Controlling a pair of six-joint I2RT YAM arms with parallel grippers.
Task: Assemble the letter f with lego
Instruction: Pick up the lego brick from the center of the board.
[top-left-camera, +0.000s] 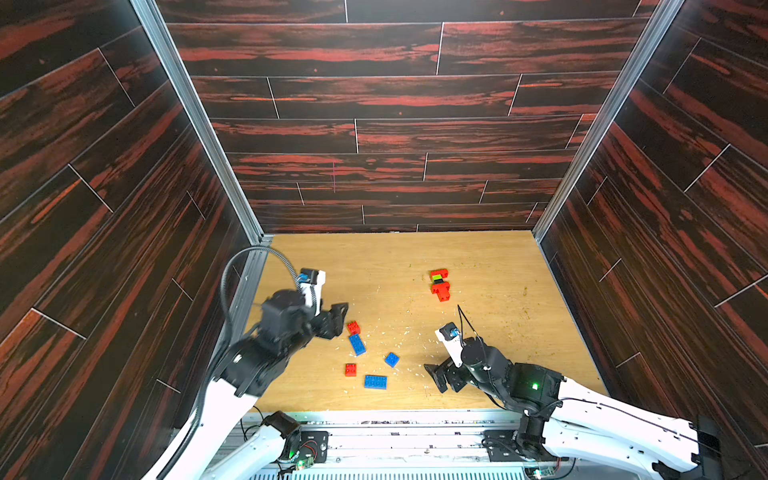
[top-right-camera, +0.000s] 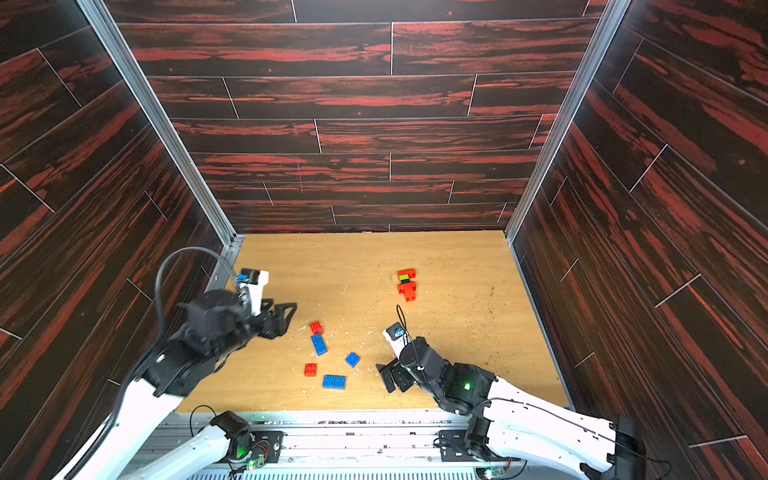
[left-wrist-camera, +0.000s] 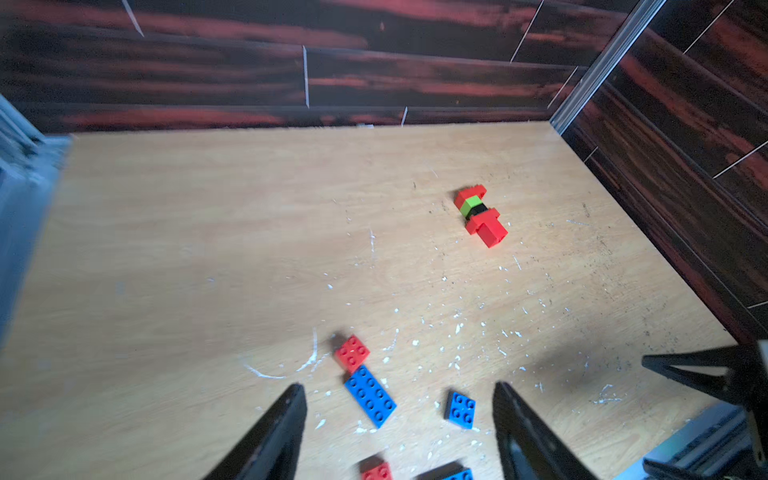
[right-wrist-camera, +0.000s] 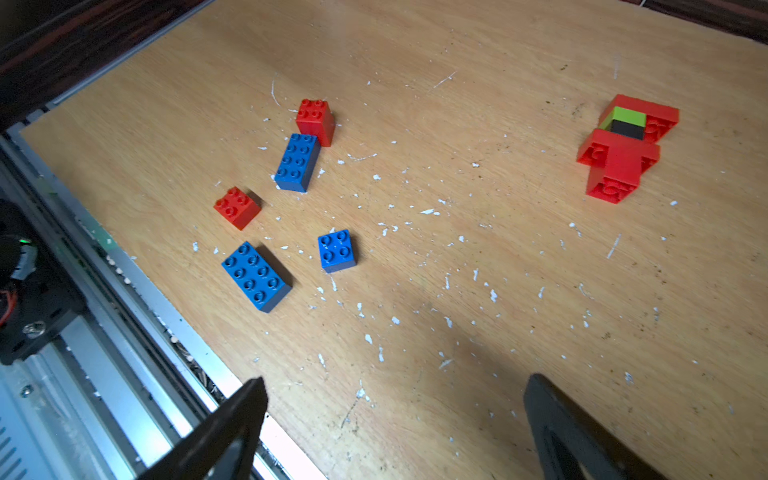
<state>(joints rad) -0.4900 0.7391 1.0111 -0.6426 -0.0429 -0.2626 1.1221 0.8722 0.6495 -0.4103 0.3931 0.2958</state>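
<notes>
Plainly, the left gripper (top-left-camera: 338, 320) and right gripper (top-left-camera: 433, 377) both gape empty, flanking the loose lego bricks (top-left-camera: 357, 345) between them.

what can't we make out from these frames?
- Red square brick and blue oblong brick: cut off by the bottom edge, left wrist view.
- Black brick: mostly hidden between the lime green brick and a red brick, all views.
- Left gripper: blurred in both top views.
- Right gripper: only fingertips show in right wrist view, rest cut off by the edge.

Five loose lego bricks (right-wrist-camera: 256, 276); joined cluster (right-wrist-camera: 621, 160)
</notes>
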